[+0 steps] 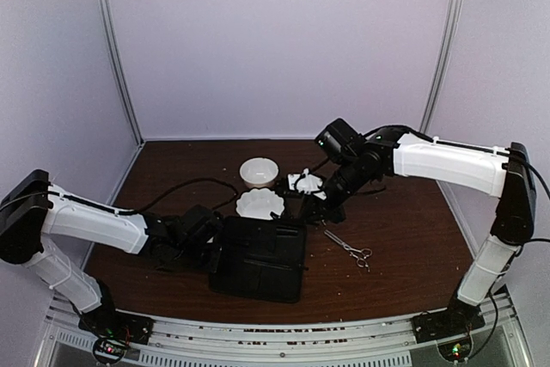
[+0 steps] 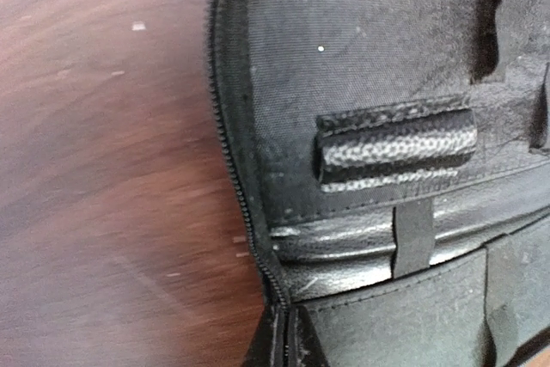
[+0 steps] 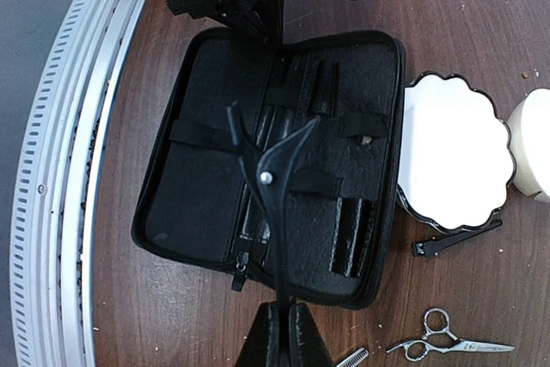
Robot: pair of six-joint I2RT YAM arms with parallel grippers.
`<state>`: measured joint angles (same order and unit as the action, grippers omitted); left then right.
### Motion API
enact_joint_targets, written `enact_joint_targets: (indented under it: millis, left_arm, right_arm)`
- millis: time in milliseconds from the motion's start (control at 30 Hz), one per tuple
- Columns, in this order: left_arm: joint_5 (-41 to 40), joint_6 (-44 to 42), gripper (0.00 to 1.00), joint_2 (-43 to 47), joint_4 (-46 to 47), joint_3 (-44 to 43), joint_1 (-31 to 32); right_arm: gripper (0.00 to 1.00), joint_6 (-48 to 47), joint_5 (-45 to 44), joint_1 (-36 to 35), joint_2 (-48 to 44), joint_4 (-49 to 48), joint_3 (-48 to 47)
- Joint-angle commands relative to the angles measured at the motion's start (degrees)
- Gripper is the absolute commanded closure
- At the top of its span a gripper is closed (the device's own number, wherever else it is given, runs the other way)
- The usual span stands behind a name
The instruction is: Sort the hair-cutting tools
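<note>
Grippers number two: left gripper [image 1: 209, 253] clenched at one open case's [image 1: 262, 264] left edge, right gripper [image 3: 279, 308] grasping one black tool [image 3: 273, 212] near the scalloped bowl [image 1: 259, 204]. One round bowl [image 1: 259, 171] stands farther; a second black tool [image 3: 455, 238] and two silver scissors [image 1: 348, 249] lie right.

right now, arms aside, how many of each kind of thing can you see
white dish: 2
black case: 1
black clip: 2, one in the right hand
silver scissors: 2
total: 7

Two scissors [image 3: 447, 345] [image 3: 268, 180], two white bowls [image 1: 259, 171] [image 1: 260, 204], one black case [image 1: 258, 266], one black stick [image 3: 455, 238].
</note>
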<state>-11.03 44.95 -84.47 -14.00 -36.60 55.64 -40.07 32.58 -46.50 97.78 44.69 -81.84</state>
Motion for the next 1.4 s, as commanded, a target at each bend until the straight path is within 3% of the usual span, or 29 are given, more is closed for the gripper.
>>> enact_joint_targets:
  millis: [0, 267, 500, 533, 667, 733, 900, 1100, 1367]
  left_arm:
    - [10.15, 4.07, 1.00, -2.83, 5.55, -1.10, 1.56]
    - [13.44, 5.86, 1.00, -4.82, 8.51, -4.03, 1.65]
    - [14.67, 2.83, 1.00, -6.86, 5.73, -7.97, 2.37]
    - [14.49, 1.91, 0.97, -6.29, 3.97, -8.53, 2.37]
    - [10.76, -9.65, 0.62, 1.08, -4.70, -10.23, 2.46]
    - [8.41, -16.04, 0.50, 6.20, -7.63, -10.25, 2.46]
    - [8.24, -27.03, 0.34, 16.90, -9.39, -8.35, 2.55]
    - [5.12, -33.23, 0.37, 24.06, -11.21, -8.06, 2.63]
    - [-2.82, -34.93, 0.36, 32.83, -13.73, -8.29, 2.63]
  right_arm:
    - [0.99, 0.71, 0.12, 0.42, -2.61, -1.03, 0.63]
    - [1.00, 2.08, -1.09, 0.80, -3.46, -0.32, 1.16]
    - [1.00, 3.03, -3.22, 0.78, -7.31, 0.29, 4.19]
    - [1.00, 3.11, -3.22, 0.79, -7.72, 0.23, 4.98]
    - [1.00, 3.11, -3.21, 0.78, -8.80, 0.88, 7.91]
    - [1.00, 2.82, -3.01, 0.80, -9.11, 1.21, 9.23]
    - [1.00, 3.89, -2.35, 0.15, -7.44, 1.80, 9.59]
    - [1.00, 6.57, -3.41, -3.40, -2.45, 1.36, 7.19]
    - [1.00, 7.92, -3.87, -10.45, 12.47, 3.83, -5.54]
